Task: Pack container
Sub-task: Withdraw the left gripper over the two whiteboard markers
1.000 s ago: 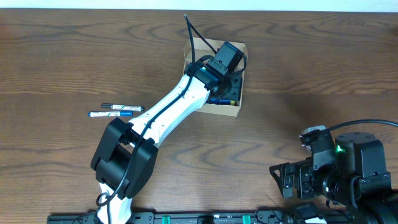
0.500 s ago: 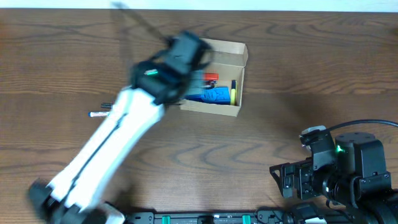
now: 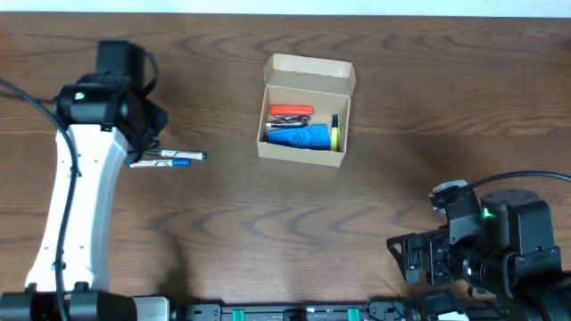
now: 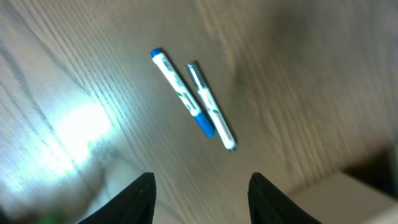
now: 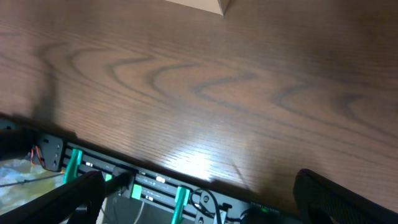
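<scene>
Tan cardboard, the container (image 3: 306, 111) sat open in the upper middle of the overhead frame, with red, blue and yellow items inside. My left gripper (image 4: 200, 190) hung empty with its jaws spread above two pens (image 4: 211, 107) lying side by side on the table. I judged that closing there might catch both or roll one away. My right gripper (image 5: 199, 193) rested spread wide at lower right. Barrel print was too blurred to read; the box bore none.

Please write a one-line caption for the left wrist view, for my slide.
Open left gripper above two pens lying side by side on the table.
</scene>
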